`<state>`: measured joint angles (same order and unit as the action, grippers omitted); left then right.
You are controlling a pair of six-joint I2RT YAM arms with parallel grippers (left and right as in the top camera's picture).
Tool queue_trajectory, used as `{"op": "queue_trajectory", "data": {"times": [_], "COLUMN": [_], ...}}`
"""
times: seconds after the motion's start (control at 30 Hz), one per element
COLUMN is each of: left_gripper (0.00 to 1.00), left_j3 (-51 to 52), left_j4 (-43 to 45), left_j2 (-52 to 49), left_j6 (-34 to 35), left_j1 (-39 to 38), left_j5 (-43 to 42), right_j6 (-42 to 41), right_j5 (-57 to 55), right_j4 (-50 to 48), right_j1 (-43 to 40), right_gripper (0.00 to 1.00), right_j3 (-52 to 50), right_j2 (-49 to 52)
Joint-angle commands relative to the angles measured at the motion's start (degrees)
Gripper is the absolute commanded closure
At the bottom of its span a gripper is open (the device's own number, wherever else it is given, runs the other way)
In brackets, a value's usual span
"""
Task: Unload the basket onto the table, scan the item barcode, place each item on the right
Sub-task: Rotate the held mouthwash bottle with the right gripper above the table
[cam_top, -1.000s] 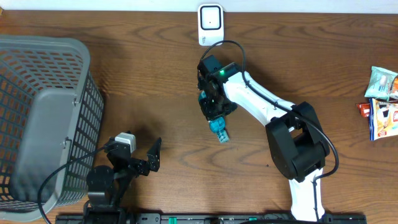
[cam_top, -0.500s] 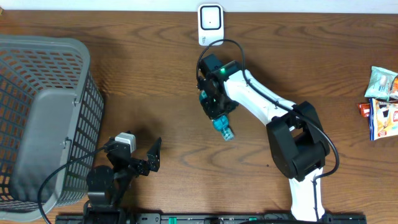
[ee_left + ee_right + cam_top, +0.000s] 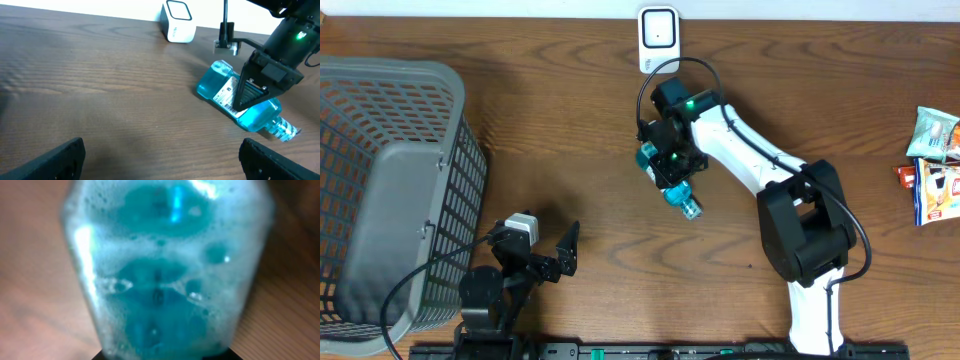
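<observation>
While the grey basket (image 3: pixel 380 200) stands left and the left gripper (image 3: pixel 548 243) rests wide open beside it, the right gripper (image 3: pixel 670 168), clamped on the blue bottle (image 3: pixel 684 200), has turned slightly, near the scanner (image 3: pixel 658 40). The barcode probably is not presented yet. The wooden table (image 3: pixel 570 120) carries snack packets (image 3: pixel 935 165) far right.
</observation>
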<state>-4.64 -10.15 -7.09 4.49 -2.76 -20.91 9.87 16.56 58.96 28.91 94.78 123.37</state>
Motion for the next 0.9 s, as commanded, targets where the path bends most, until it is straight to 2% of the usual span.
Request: {"op": "queue_trajectory", "data": {"times": [0.0,0.2,0.27,0.33,0.53,0.6,0.7,0.87], "left_gripper": [0.02,0.02,0.02,0.02,0.02,0.02,0.02,0.02], "left_j3": [0.83,0.83,0.83,0.83,0.83,0.83,0.83,0.83], "left_j4": [-1.55,-1.55,-1.55,-1.55,-1.55,-1.55,-1.55,-1.55], "left_j2": [0.00,0.00,0.00,0.00,0.00,0.00,0.00,0.00], "left_j6": [-0.09,-0.09,-0.09,-0.09,-0.09,-0.09,-0.09,-0.09], "left_j1": [0.17,0.17,0.17,0.17,0.17,0.17,0.17,0.17], "left_j5": [-0.72,-0.72,-0.72,-0.72,-0.72,-0.72,-0.72,-0.72], "right_j6": [8.31,13.64,14.03,13.94,7.50,7.50,5.86,4.26], "right_j5": [13.53,22.69,22.38,18.36,-3.93,-5.22,-5.33,-5.75], "right_j4": [0.37,3.78,4.31,4.20,4.09,4.09,4.02,3.65], "right_j1": [-2.95,-7.04,-7.89,-8.31,-7.08,-6.73,-6.34,-6.25], "right_gripper": [0.99,0.99,0.99,0.99,0.99,0.98,0.87,0.84], "right_j3": [1.81,1.79,1.79,1.79,1.75,1.75,1.75,1.75], "right_j2": [0.31,0.31,0.31,0.31,0.35,0.35,0.35,0.35]}}
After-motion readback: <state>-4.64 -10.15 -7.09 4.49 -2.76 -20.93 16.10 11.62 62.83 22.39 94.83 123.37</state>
